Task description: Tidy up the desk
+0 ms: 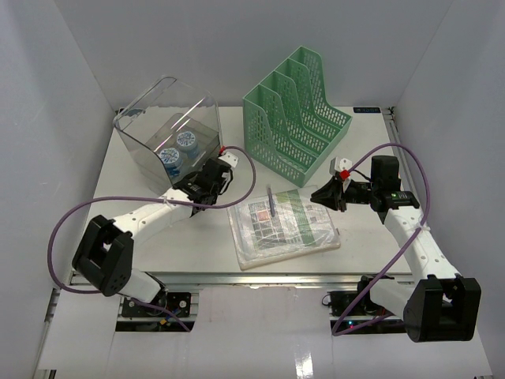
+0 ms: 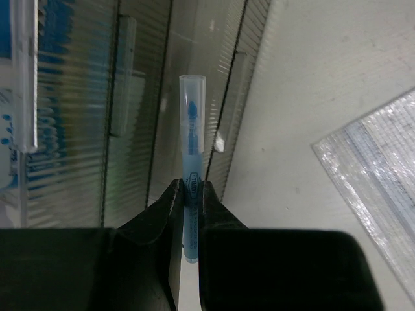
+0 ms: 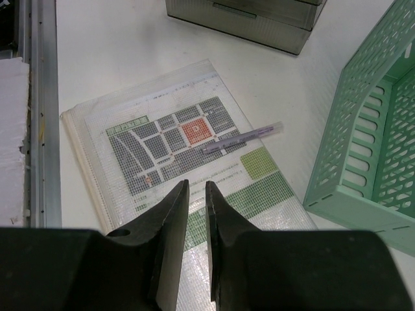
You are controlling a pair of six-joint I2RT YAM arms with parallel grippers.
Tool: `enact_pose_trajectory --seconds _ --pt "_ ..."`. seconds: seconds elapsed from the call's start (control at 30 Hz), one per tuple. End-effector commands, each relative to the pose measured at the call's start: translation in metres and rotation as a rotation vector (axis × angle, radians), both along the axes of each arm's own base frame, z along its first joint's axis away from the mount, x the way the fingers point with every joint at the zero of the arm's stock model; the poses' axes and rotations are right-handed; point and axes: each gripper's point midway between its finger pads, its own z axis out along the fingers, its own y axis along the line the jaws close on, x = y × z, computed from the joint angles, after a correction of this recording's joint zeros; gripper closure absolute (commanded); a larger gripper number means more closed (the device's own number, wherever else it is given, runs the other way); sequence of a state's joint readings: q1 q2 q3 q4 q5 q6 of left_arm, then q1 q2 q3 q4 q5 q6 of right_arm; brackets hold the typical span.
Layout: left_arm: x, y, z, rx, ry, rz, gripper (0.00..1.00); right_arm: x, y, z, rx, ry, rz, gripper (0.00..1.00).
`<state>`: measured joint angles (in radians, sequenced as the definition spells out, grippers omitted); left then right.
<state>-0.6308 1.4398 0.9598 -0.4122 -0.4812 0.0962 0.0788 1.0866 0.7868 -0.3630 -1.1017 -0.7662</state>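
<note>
The white desk (image 1: 359, 162) carries a mesh document pouch (image 1: 284, 227) with a purple pen (image 1: 271, 202) lying on it. My left gripper (image 1: 207, 181) is shut on a blue highlighter (image 2: 192, 129) and holds it right beside the ribbed wall of a clear plastic drawer box (image 2: 78, 97). My right gripper (image 1: 321, 195) hovers over the pouch's right edge. In the right wrist view the right gripper (image 3: 196, 184) is empty, its jaws nearly shut with only a narrow gap, and the pen (image 3: 241, 136) lies on the pouch (image 3: 155, 146) ahead of it.
The clear drawer box (image 1: 170, 130) stands at the back left with blue-and-white items inside. A green mesh file organizer (image 1: 296, 110) stands at the back centre, and its wall (image 3: 369, 149) is close to my right gripper. A metal rail (image 3: 39, 110) runs along the front edge.
</note>
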Motion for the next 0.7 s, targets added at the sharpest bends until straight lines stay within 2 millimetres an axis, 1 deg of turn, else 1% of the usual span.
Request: enact_pose_trajectory --seconds 0.0,0.03,0.1,0.17,0.27,0.37,0.47,0.53,0.6,0.67 --pt "0.033 0.002 0.029 0.094 -0.138 0.012 0.97 0.001 0.0 0.001 0.007 -0.009 0.001 0.77" --pt "0.035 0.002 0.024 0.107 -0.126 0.01 0.97 0.0 0.0 0.001 0.007 -0.008 0.0 0.76" --pt "0.038 0.002 0.015 0.132 -0.109 0.009 0.92 0.001 -0.001 0.001 0.006 -0.012 -0.003 0.76" --pt "0.04 0.003 0.008 0.15 -0.097 0.015 0.83 0.001 -0.001 0.002 0.006 -0.015 -0.004 0.75" --pt "0.043 0.006 0.003 0.164 -0.092 0.03 0.71 0.001 -0.001 0.001 0.005 -0.014 -0.006 0.73" --pt "0.046 0.007 0.005 0.165 -0.1 0.044 0.54 0.001 -0.002 0.002 0.006 -0.015 -0.007 0.72" --pt "0.048 0.005 0.01 0.151 -0.111 0.05 0.43 0.001 -0.002 0.001 0.006 -0.008 -0.009 0.7" --pt "0.048 0.0 0.014 0.121 -0.111 0.042 0.37 0.002 -0.002 -0.001 0.004 0.0 -0.012 0.69" --pt "0.045 -0.007 0.022 0.059 -0.103 0.039 0.33 0.004 -0.003 -0.003 -0.002 0.003 -0.022 0.65" --pt "0.036 -0.024 0.028 -0.057 -0.057 -0.001 0.32 0.009 -0.005 -0.006 -0.015 0.008 -0.048 0.6"
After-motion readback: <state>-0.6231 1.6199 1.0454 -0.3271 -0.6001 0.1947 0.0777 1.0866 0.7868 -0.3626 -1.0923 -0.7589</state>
